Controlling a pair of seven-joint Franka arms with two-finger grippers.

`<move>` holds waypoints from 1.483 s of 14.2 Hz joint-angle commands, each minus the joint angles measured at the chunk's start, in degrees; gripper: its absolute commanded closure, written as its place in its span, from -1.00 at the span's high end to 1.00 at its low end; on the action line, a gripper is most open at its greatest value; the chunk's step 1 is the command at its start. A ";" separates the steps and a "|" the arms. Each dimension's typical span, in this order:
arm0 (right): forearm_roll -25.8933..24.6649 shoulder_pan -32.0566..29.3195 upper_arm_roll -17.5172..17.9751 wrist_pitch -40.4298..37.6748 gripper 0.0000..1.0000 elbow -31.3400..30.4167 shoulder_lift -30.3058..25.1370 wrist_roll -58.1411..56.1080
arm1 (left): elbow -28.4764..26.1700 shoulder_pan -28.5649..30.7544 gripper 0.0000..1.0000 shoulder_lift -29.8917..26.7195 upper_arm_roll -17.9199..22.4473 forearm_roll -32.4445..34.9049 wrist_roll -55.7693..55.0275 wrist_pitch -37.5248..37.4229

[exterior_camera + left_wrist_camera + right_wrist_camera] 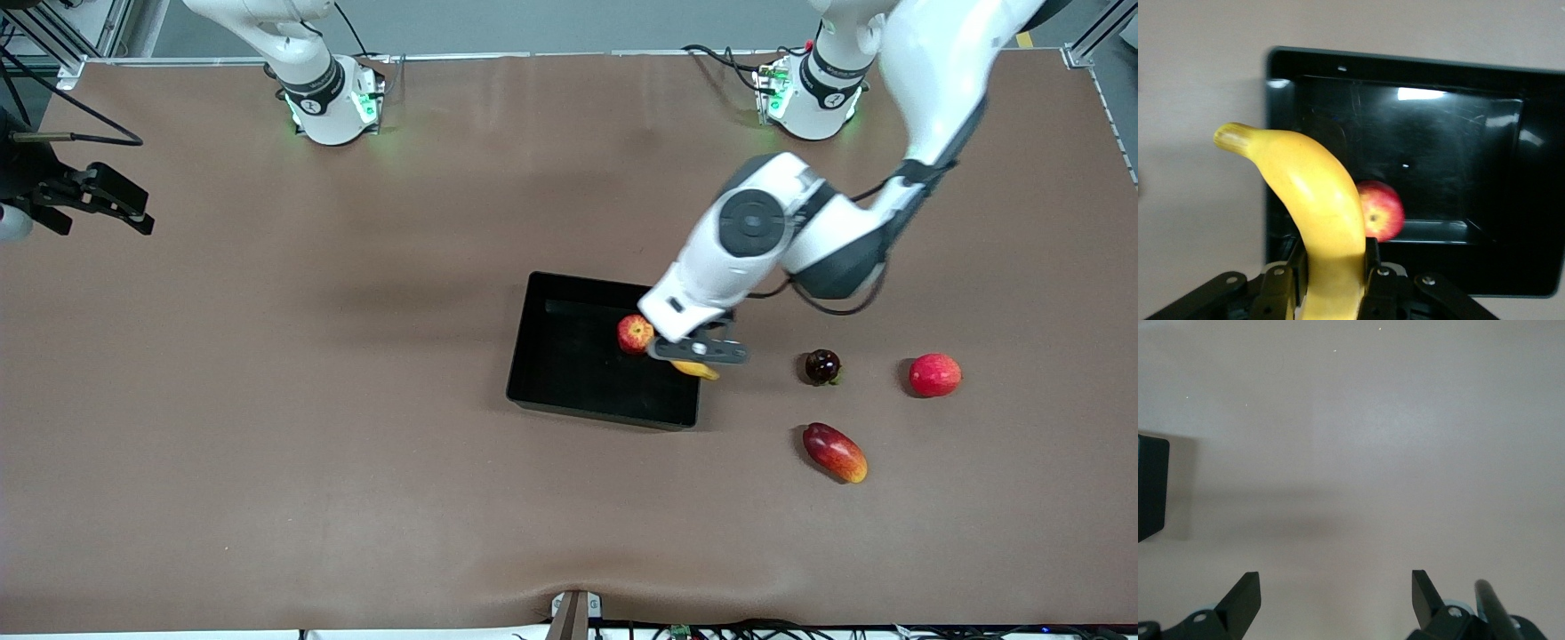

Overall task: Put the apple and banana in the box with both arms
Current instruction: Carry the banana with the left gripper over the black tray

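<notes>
Over the box [569, 404] edge at frame centre, left gripper [698, 351] clamps the banana [1318, 207]; apple [635, 333] already inside. Next: lower, release. Right gripper [1335, 597] waits, fingers apart.

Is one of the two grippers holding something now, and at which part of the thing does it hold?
The left gripper holds the banana near one end, over the box edge. The right gripper is open and holds nothing.

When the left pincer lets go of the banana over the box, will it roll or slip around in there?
Probably little rolling: the banana is curved and long, so it should settle on its side. The box floor looks glossy, so it may slide slightly. It could nudge the apple, which is round and may roll.
</notes>
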 commanded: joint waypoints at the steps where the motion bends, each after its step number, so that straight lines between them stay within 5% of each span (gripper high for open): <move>1: 1.13 -0.68 0.09 -0.79 1.00 0.98 0.39 -0.02 | 7.10 -11.16 -1.00 4.09 7.56 1.38 -0.89 -0.50; 4: 1.04 -0.68 0.09 -0.79 1.00 0.98 0.39 -0.02 | 13.35 -22.51 -1.00 6.90 16.62 1.04 -0.89 0.11; 7: 1.13 -1.03 0.00 -0.71 1.00 0.98 0.39 -0.02 | 14.51 -27.45 -1.00 8.40 20.85 1.03 -0.71 5.28; 21: 1.48 -2.35 0.09 -1.06 1.00 0.98 0.30 -0.11 | 14.51 -32.38 -1.00 17.63 24.81 1.12 -1.86 14.77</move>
